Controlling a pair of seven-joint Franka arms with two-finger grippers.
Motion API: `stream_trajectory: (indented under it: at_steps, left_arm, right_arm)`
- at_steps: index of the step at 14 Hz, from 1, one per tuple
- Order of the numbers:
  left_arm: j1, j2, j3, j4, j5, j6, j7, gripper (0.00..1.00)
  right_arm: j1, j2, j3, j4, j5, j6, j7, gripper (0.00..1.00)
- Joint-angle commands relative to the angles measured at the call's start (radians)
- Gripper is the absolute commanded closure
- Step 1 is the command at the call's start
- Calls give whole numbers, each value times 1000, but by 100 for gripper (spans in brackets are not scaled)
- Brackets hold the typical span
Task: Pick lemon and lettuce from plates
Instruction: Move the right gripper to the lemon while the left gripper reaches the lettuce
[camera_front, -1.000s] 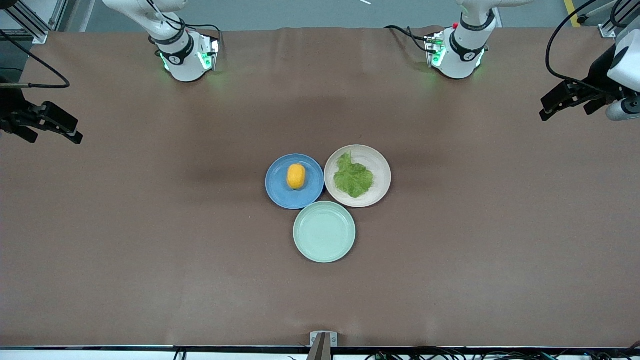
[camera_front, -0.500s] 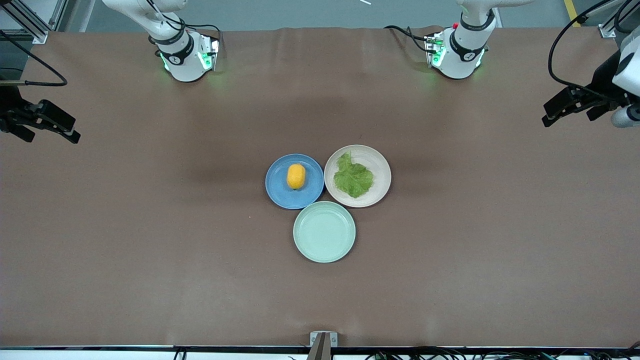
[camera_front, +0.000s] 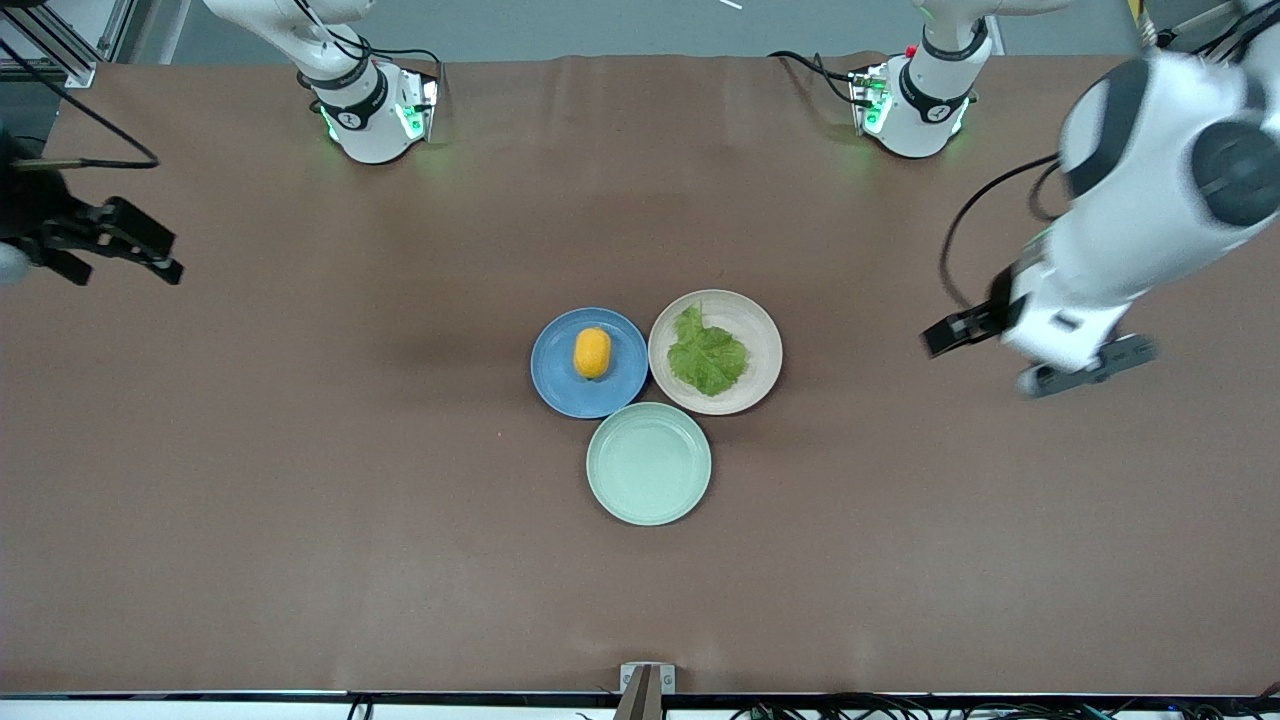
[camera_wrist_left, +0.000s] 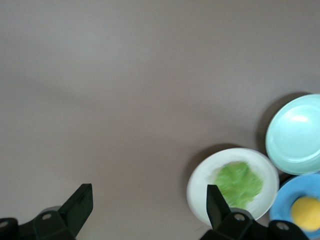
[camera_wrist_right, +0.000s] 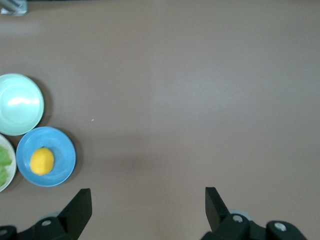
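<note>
The lemon (camera_front: 592, 353) lies on the blue plate (camera_front: 560, 385). The lettuce (camera_front: 706, 352) lies flat on the beige plate (camera_front: 755, 330), which touches the blue one. My left gripper (camera_front: 950, 335) is open and empty, up over bare table toward the left arm's end from the beige plate. Its wrist view (camera_wrist_left: 148, 195) shows the lettuce (camera_wrist_left: 239, 184) close to one finger. My right gripper (camera_front: 120, 270) is open and empty over the right arm's end of the table. Its wrist view (camera_wrist_right: 147, 195) shows the lemon (camera_wrist_right: 42, 161) some way off.
An empty mint-green plate (camera_front: 648, 463) sits nearer the front camera, touching both other plates. It also shows in the left wrist view (camera_wrist_left: 295, 134) and the right wrist view (camera_wrist_right: 20, 104). Brown table cover all round.
My left arm has swung in from the table's end toward the beige plate. My right gripper has shifted only slightly. Lemon, lettuce and plates have not moved.
</note>
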Motion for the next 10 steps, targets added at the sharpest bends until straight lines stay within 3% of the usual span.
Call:
stream_trajectory:
  at_steps: [1, 4, 7, 10]
  left_arm:
    - [-101, 65, 1, -63, 54, 131, -182, 0]
    - [-208, 100, 0, -238, 100, 404, -460, 0]
    - [-290, 203, -2, -251, 100, 477, -644, 0]
    - [-356, 252, -2, -248, 101, 514, -768, 0]
  right_arm:
    - [102, 48, 2, 9, -8, 2, 98, 0]
    - [240, 126, 2, -14, -12, -24, 141, 0]
    - [410, 232, 2, -16, -9, 14, 352, 0]
    - [532, 312, 2, -62, -2, 178, 445, 0]
